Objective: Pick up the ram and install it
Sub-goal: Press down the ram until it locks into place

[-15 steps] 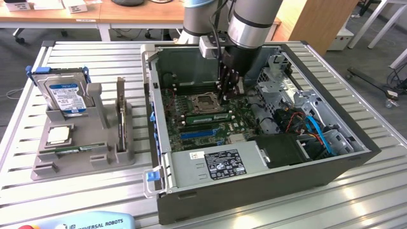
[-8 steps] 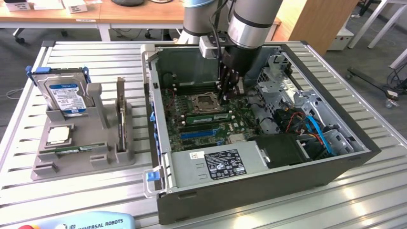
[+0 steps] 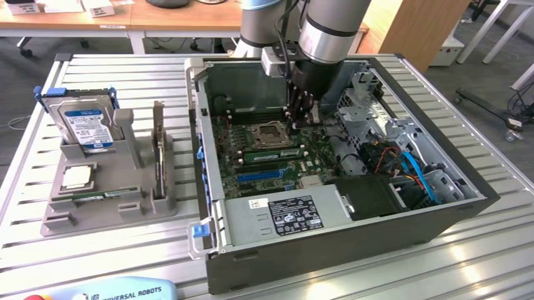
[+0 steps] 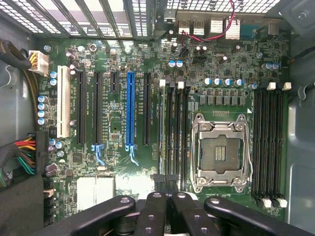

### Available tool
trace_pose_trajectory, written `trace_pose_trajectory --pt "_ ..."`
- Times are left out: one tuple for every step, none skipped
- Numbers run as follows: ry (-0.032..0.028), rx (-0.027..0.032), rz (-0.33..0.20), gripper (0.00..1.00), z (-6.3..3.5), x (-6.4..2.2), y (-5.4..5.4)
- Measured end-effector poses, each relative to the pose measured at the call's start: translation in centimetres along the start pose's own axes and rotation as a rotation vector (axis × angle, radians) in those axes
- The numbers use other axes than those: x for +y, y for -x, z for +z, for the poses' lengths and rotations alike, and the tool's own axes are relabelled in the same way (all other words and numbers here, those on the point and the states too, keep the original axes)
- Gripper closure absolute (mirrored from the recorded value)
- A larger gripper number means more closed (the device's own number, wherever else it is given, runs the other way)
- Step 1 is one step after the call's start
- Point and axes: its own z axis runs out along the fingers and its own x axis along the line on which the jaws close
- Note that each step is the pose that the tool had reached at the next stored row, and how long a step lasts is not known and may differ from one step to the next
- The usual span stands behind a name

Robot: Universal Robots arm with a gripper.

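Gripper (image 3: 301, 122) over memory slots (image 4: 175, 128), beside socket (image 3: 269, 134)

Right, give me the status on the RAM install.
Done: the ram looks already placed in a slot beside the CPU socket. In hand: nothing visibly gripped; the fingers are shut over that slot's end. Left: full seating can't be confirmed.

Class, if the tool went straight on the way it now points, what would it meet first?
Probably the black memory slots beside the processor socket on the motherboard. The shut tool hangs just over them, though how near is unclear.
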Motion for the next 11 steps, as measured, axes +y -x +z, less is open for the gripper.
trace_pose_trajectory --pt "0.0 0.0 0.0 0.9 0.0 0.0 0.0" --pt "0.0 0.0 0.0 0.9 0.0 0.0 0.0" --pt "0.0 0.0 0.0 0.9 0.0 0.0 0.0" --pt "0.0 0.0 0.0 0.9 0.0 0.0 0.0" --pt "0.0 -0.0001 0.0 0.9 0.0 0.0 0.0" --pt "0.0 0.0 0.0 0.9 0.0 0.0 0.0" --pt "0.0 0.0 0.0 0.9 0.0 0.0 0.0" --pt "0.0 0.0 0.0 0.9 0.0 -0.02 0.0" --pt "0.0 0.0 0.0 0.9 -0.01 -0.13 0.0" --pt "0.0001 0.0001 0.0 0.9 -0.02 -0.35 0.0" --pt "0.0 0.0001 0.0 0.9 -0.03 -0.61 0.0"
